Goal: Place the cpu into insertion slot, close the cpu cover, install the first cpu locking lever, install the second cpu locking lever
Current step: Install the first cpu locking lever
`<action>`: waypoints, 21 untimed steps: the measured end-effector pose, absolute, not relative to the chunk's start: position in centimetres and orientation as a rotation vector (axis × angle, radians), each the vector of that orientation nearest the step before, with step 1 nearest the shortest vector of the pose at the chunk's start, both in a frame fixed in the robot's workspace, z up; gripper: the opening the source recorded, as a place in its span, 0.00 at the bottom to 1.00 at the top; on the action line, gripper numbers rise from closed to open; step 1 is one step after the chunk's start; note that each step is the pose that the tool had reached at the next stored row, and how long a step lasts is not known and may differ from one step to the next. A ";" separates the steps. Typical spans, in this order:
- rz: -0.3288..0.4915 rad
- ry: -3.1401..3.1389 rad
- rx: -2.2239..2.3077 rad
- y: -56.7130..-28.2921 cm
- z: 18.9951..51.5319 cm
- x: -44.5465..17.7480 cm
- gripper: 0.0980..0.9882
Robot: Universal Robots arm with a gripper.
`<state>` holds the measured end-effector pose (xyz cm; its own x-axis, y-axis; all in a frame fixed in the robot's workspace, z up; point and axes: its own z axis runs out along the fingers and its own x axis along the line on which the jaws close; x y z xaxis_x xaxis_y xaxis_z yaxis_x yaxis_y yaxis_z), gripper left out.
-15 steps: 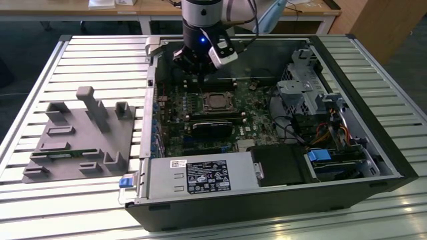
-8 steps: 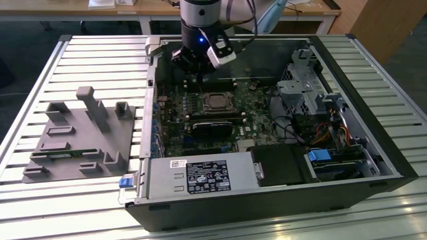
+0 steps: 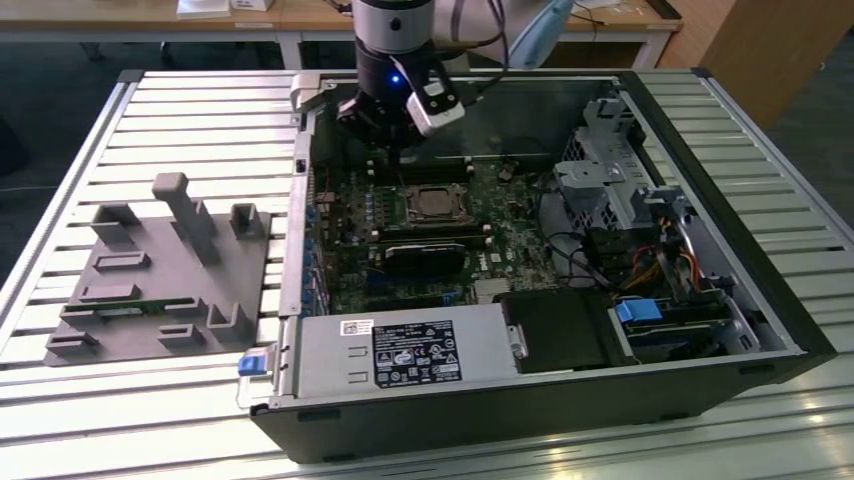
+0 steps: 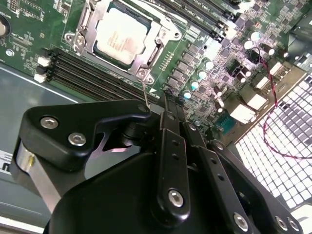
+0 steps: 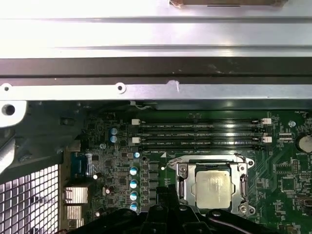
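Note:
The cpu (image 4: 122, 36) lies flat in the green motherboard (image 3: 360, 215), its pale metal face up. The silver cpu cover (image 4: 152, 45) lies down around it as a frame; the insertion slot is hidden beneath both. In the first wrist view the cpu (image 5: 212, 187) and cover (image 5: 182, 187) sit just beyond my black fingers. My gripper (image 4: 170, 100) is shut, its tips hovering just off one corner of the cover. A thin metal lever rod (image 4: 145, 92) rises from that corner beside the fingers. In the exterior view my gripper (image 3: 390, 158) hangs over the board just behind the cpu (image 3: 430, 203).
Four memory slots (image 5: 200, 134) run beside the socket. The open case holds a grey power supply box (image 3: 387, 355), a black card (image 3: 434, 255), a drive cage (image 3: 627, 185) and cables. A grey fixture (image 3: 160, 270) lies on the slatted table at the exterior view's left.

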<state>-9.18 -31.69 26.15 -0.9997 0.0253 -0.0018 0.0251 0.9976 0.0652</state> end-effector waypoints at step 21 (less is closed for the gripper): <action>0.102 3.137 0.040 -30.2 25.8 -10.3 0.01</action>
